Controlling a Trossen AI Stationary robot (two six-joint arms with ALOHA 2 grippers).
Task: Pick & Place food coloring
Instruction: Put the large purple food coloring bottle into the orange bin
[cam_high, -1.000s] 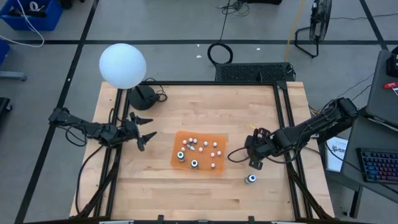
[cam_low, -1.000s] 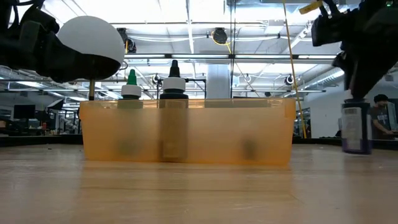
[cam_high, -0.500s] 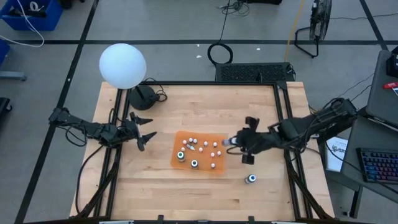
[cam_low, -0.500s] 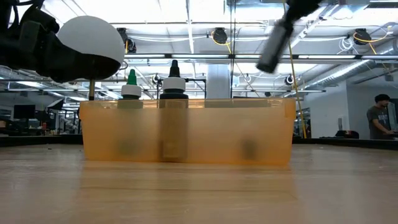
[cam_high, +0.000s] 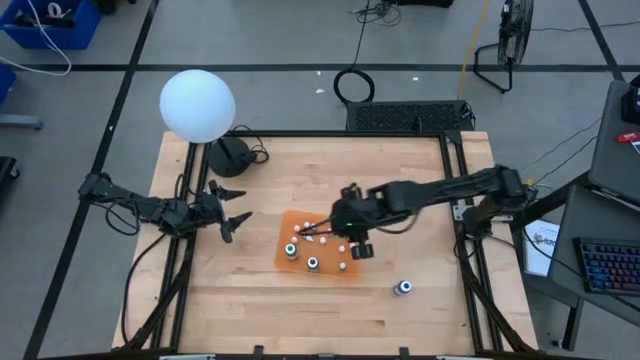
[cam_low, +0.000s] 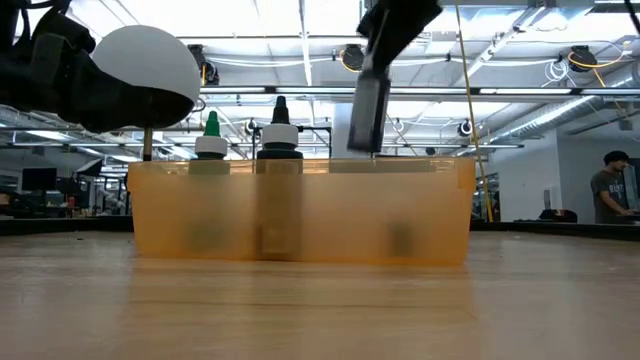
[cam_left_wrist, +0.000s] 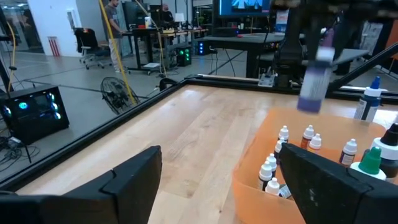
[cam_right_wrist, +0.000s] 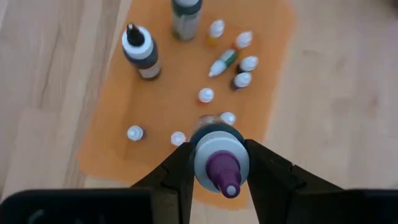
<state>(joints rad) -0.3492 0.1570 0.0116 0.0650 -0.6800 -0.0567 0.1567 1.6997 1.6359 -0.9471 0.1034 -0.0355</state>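
Right gripper (cam_right_wrist: 219, 163) is held above the orange tray (cam_high: 283, 251), and a bottle with a purple tip (cam_right_wrist: 218, 163) is pinched between its two dark fingers (cam_right_wrist: 264, 171). In the right wrist view the bottle is seen from above: a round grey shoulder with a small conical purple nozzle. In the low view it hangs upright over the tray's rim as a blurred grey cylinder.

The tray is made of translucent orange plastic with low walls and rounded corners. Inside it several tiny white-topped bottles (cam_right_wrist: 206, 94) are scattered, most standing and one lying on its side. Two larger bottles, one with a black tip (cam_right_wrist: 140, 51) and one with a green tip (cam_left_wrist: 371, 162), stand at one end. One more larger bottle (cam_high: 403, 288) is placed alone on the wooden table (cam_high: 300, 170), well apart from the tray.

The left gripper (cam_high: 232, 208) is kept beside the tray with its fingers spread and nothing between them.
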